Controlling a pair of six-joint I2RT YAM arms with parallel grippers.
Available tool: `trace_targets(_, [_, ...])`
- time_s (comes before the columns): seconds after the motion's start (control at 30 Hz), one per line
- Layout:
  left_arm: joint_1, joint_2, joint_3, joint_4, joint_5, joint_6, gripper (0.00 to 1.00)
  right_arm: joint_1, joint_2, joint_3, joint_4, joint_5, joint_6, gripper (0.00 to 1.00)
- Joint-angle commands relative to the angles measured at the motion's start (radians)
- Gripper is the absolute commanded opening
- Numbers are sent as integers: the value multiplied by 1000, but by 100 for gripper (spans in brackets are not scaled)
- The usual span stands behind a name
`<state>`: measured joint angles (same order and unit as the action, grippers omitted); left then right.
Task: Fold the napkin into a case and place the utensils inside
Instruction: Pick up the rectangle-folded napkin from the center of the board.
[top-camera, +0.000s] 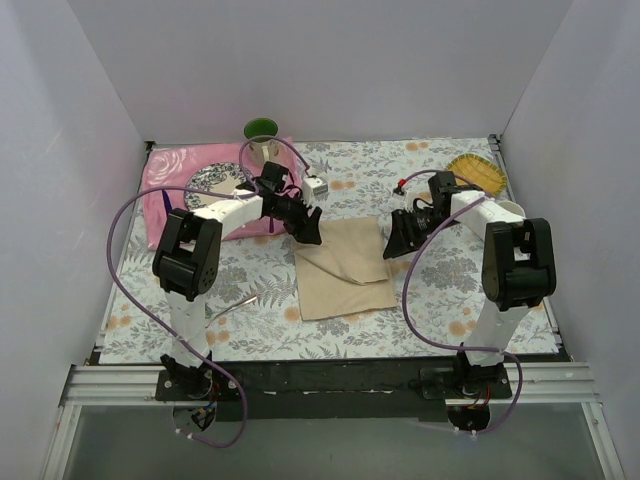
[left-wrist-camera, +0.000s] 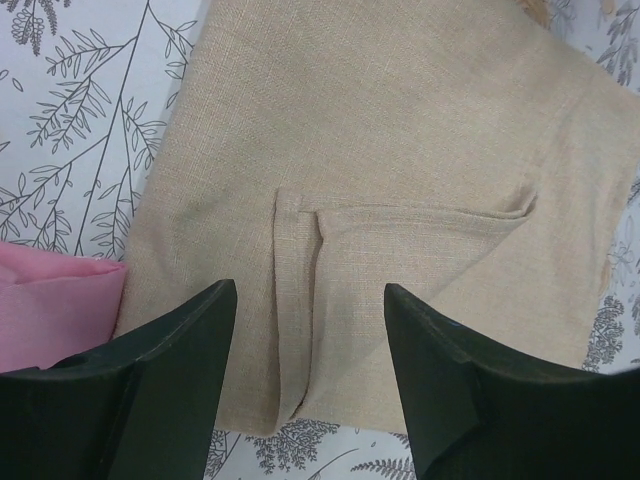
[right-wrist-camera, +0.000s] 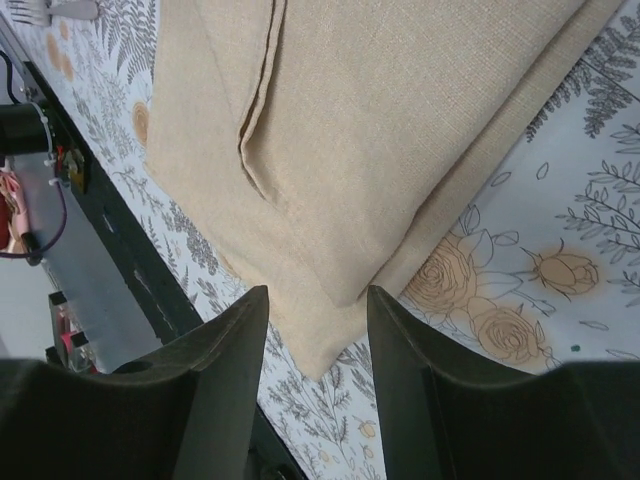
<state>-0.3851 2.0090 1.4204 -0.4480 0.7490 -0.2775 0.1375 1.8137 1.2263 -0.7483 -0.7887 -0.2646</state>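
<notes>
Hovering over the partly folded napkin (top-camera: 340, 270), left gripper (top-camera: 310, 235) and right gripper (top-camera: 396, 245) stand open, empty; fork (top-camera: 233, 305) not yet inserted.

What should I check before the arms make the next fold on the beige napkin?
1. Left fingers open and empty: ok.
2. Right fingers open and empty: ok.
3. Napkin already a narrow pocket: not ok, it is a broad, loose fold.
4. Fork off the napkin: ok, it lies on the tablecloth to the napkin's left.
5. Spoon located: cannot tell.
</notes>
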Motion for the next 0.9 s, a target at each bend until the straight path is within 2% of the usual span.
trace_targets(0.0, [-31, -12, 12, -9, -79, 46, 60, 27, 18, -24, 72, -15, 82, 52])
trace_targets(0.2, [-38, 7, 9, -1, -114, 24, 60, 33, 29, -67, 90, 49, 100, 54])
trace_targets(0.4, [-52, 10, 8, -20, -88, 27, 60, 36, 36, -70, 83, 86, 103, 54])
trace_targets(0.73, [-69, 37, 9, -21, -82, 15, 59, 48, 56, -65, 76, 43, 120, 49])
trace_targets(0.87, [-74, 40, 20, -24, -60, 17, 55, 48, 71, -68, 70, 39, 120, 48])
